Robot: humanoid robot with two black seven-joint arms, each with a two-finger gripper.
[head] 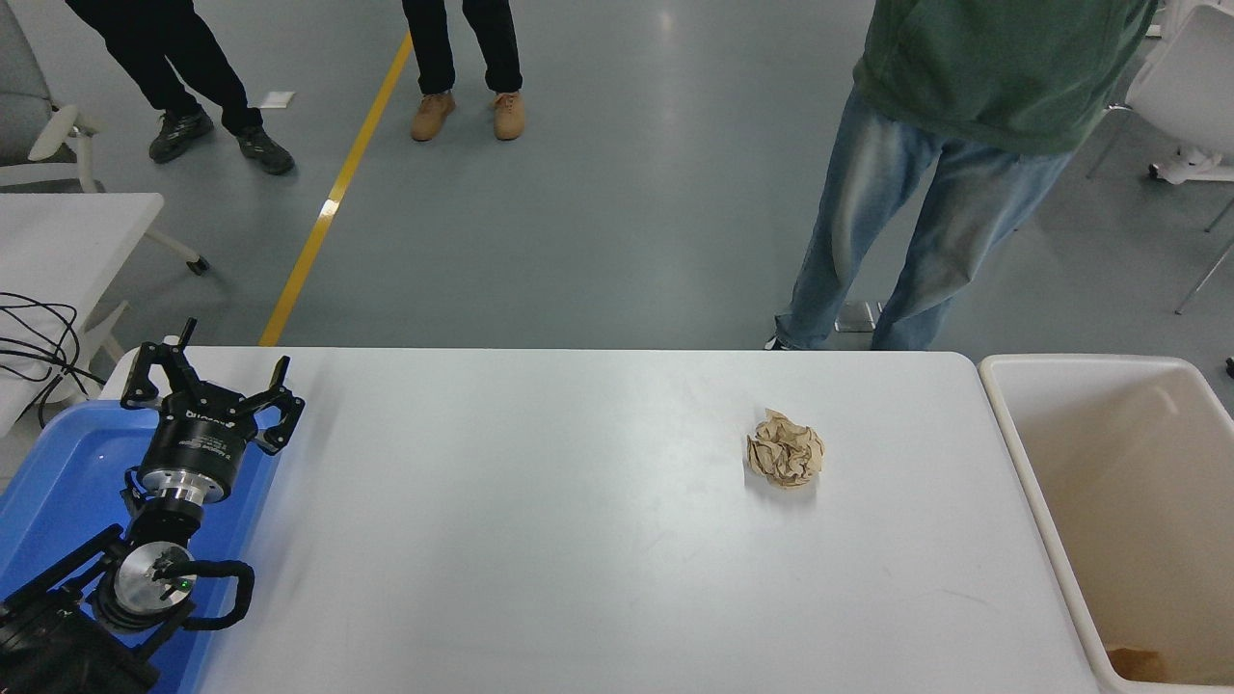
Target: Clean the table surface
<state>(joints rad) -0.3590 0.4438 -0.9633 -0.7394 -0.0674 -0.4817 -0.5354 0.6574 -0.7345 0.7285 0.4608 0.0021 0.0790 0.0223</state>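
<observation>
White table fills the lower middle of the head view, its long edge running left to right. One crumpled ball of brown paper lies on it, right of centre and toward the far edge, apart from everything else.

Left gripper sits at the table's far-left corner, above a blue tray that overlaps the table's left end. Its fingers are spread wide with nothing between them. The left arm rises from the lower left corner; a green light shows on one joint. The right arm is out of frame.

A beige bin stands just beside the table's right end, with a scrap of brown paper at its bottom near corner.

Beyond the far edge, a person in jeans and a green top stands close to the table, right of centre. Two more people's legs show at the top left, either side of a yellow floor line. A second white table with black cables sits at the far left.
</observation>
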